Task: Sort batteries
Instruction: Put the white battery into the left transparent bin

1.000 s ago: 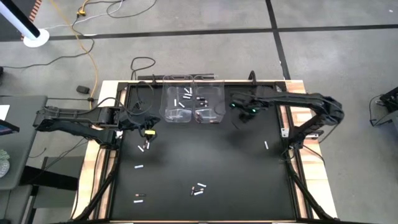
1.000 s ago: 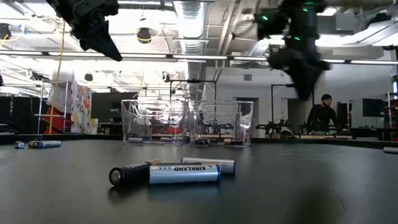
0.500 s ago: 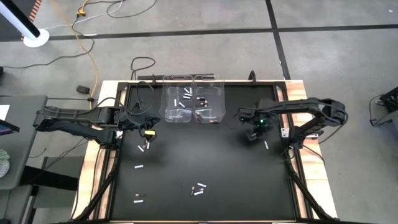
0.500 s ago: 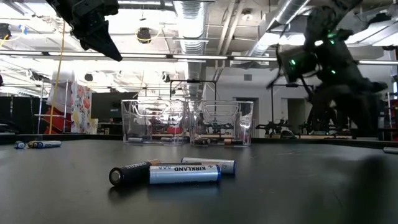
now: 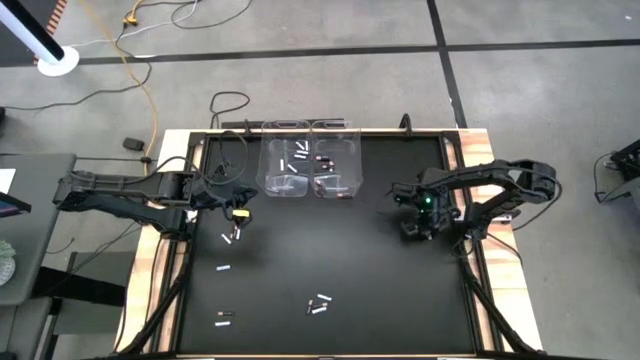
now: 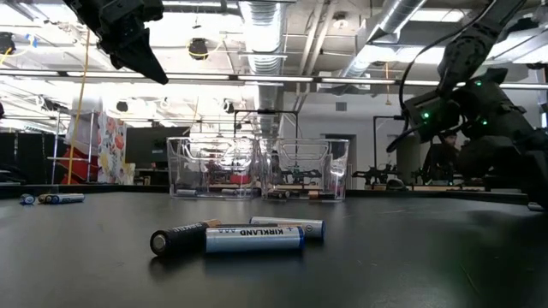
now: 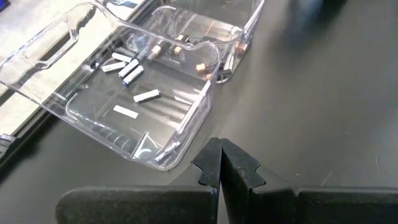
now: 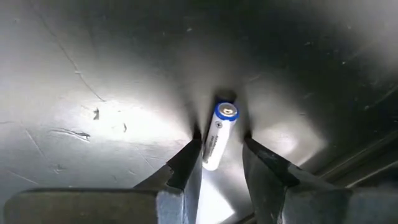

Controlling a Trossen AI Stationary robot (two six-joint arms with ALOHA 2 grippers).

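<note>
While you are watching the right wrist view, a white battery (image 8: 217, 137) with a blue band near its end is lying on the black table (image 5: 340, 260), sitting between the two dark fingers (image 8: 183, 165) of your right gripper (image 8: 219, 163); the jaws are standing apart on either side of it, and you cannot tell whether either finger is touching it. From above, that right gripper (image 5: 418, 226) is sitting low over the table's right side, near the right edge, well apart from the two clear bins (image 5: 308, 160) at the back. You are seeing several white batteries (image 7: 130, 70) lying in the left bin and dark ones with coppery ends (image 7: 202, 66) lying in the right bin. More batteries are lying loose on the table: a cluster (image 5: 319, 303) near the front middle, which the low view is showing as dark and silver ones (image 6: 254, 239), and a few (image 5: 232, 236) on the left side. Your left gripper (image 7: 220, 167) is hanging above the table's left side, just in front of the left bin, with its jaws pressed together and holding nothing.
</note>
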